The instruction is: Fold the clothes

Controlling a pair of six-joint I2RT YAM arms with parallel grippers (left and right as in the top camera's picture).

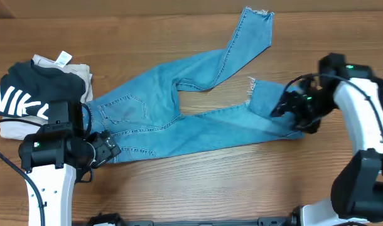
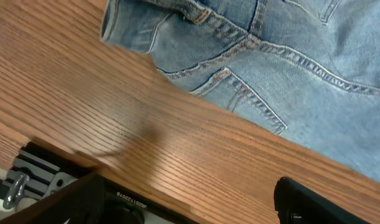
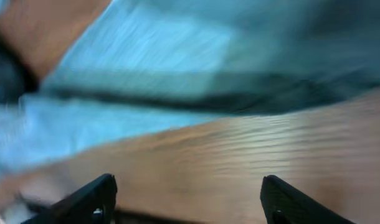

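Right pincer (image 3: 187, 186), seemingly empty, near jeans (image 3: 152, 56)

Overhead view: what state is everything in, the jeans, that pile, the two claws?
Jeans, spread flat, legs splayed, near leg's end folded back.
Clothes pile, stacked, black lettered top uppermost.
Left gripper, open, holding nothing.
Right gripper, open, empty, above the folded leg end.

Jeans (image 1: 198, 125) cross the table (image 1: 210, 182); its front lies bare.
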